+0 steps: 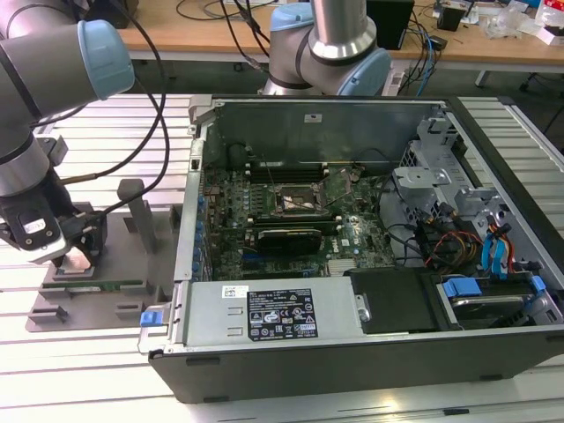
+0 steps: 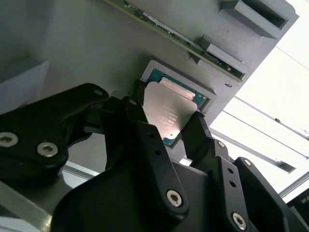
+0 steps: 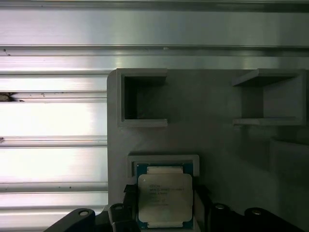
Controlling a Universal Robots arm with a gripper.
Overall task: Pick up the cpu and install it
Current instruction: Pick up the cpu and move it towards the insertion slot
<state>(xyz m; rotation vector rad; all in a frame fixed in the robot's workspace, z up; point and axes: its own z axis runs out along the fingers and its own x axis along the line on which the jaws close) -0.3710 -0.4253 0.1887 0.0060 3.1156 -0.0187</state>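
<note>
Fixture pocket (image 3: 164, 158): cpu (image 3: 165, 197) betw. end effector (image 2: 168, 126)

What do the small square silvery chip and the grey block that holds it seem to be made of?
Small square silvery cpu: the top looks like brushed metal, with a soft pale sheen; the rim looks like green circuit board. Grey holder block: probably matt plastic; its surface is dull and even.

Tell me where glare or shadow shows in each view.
First wrist view: the slatted table glares near white, the cpu is evenly lit. Second wrist view: its metal top shows a soft sheen. Exterior view: the computer case is dim inside.
</note>
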